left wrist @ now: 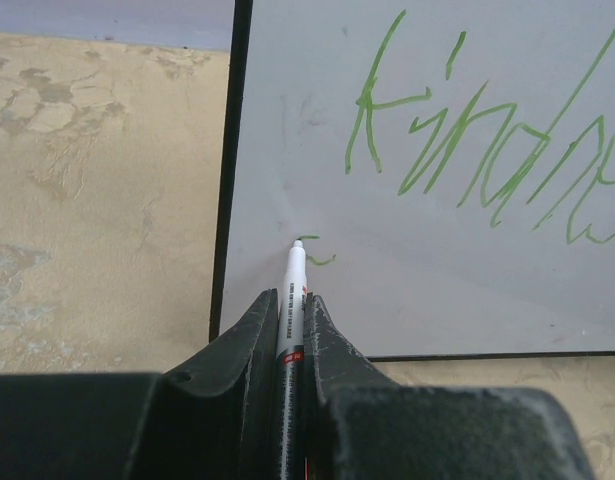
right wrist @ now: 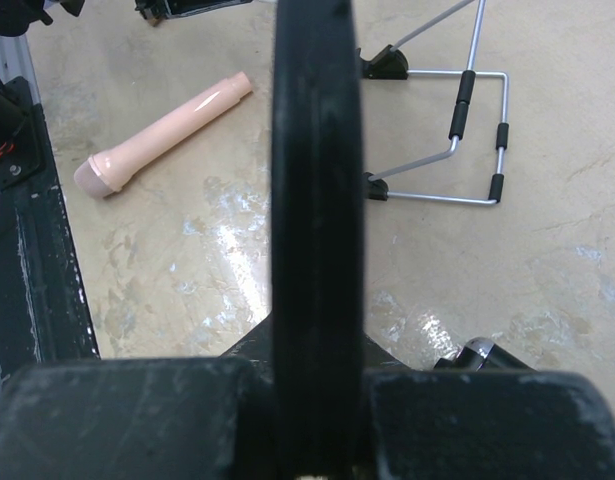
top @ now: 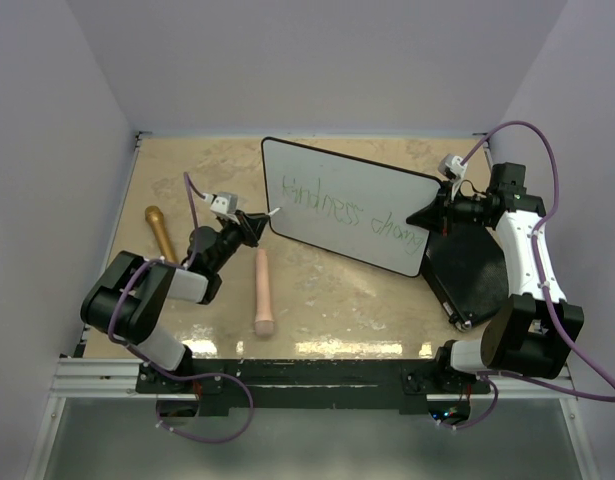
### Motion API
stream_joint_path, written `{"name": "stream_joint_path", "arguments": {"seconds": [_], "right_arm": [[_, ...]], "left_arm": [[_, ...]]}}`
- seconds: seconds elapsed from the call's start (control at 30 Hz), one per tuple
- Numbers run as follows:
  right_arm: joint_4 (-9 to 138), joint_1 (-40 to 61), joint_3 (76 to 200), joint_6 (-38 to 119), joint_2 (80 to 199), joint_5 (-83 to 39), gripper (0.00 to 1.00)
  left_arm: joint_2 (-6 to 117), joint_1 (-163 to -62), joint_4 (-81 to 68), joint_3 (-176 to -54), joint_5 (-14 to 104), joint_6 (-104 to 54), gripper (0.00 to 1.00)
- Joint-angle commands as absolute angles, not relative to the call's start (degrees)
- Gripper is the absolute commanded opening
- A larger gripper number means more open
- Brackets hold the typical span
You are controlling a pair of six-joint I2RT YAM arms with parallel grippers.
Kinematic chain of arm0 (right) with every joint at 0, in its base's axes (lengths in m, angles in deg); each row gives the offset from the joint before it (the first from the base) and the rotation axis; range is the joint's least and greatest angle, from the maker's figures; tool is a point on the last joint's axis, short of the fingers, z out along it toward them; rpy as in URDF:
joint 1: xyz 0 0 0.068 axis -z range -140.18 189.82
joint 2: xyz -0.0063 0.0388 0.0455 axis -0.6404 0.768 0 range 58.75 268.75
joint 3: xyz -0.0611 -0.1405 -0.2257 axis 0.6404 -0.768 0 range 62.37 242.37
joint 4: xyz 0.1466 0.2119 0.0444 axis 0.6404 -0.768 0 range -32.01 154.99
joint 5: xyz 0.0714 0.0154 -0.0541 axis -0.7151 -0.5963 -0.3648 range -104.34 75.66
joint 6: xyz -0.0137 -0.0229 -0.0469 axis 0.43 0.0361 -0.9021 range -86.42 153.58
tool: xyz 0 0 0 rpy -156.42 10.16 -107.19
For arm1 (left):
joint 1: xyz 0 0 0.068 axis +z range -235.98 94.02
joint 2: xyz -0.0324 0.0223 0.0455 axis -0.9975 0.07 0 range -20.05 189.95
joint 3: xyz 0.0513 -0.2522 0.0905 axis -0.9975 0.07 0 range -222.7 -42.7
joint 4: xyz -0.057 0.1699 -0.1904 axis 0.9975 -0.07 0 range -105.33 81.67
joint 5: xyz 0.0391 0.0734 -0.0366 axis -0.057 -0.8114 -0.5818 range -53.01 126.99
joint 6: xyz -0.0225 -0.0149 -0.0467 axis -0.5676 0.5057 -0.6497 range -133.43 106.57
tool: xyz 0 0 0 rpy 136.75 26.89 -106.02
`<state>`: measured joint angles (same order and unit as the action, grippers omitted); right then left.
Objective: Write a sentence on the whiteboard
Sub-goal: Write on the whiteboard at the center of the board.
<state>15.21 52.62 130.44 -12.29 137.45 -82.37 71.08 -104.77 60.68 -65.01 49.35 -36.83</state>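
Observation:
The whiteboard (top: 337,185) stands tilted in the middle of the table, its black rim seen edge-on (right wrist: 317,180) in the right wrist view. The sentence (top: 347,210) in thin green reads roughly "kindness chang"; its first letters (left wrist: 467,150) show in the left wrist view. My left gripper (top: 253,226) (left wrist: 290,296) is shut on a white marker (left wrist: 292,290). The marker's tip touches the board's lower left, beside a small green stroke (left wrist: 322,259). My right gripper (top: 428,214) (right wrist: 317,340) is shut on the board's right edge.
A pink cylinder (top: 263,292) (right wrist: 162,135) lies on the table near the left arm, and a golden one (top: 160,232) lies further left. A black flat case (top: 477,270) sits under the right arm. A wire stand (right wrist: 457,130) rests behind the board.

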Motion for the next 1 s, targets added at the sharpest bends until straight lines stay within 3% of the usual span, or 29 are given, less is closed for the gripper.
{"name": "stream_joint_path", "arguments": {"seconds": [0.0,0.97], "right_arm": [[16.56,52.65,130.40,-13.18,136.80,-77.53,0.00],[16.39,52.57,130.40,-13.35,136.71,-77.62,0.00]], "left_arm": [[72.67,-104.00,63.13,-66.87,49.03,-36.28,0.00],[73.65,-104.88,63.04,-68.81,57.29,-39.00,0.00]]}}
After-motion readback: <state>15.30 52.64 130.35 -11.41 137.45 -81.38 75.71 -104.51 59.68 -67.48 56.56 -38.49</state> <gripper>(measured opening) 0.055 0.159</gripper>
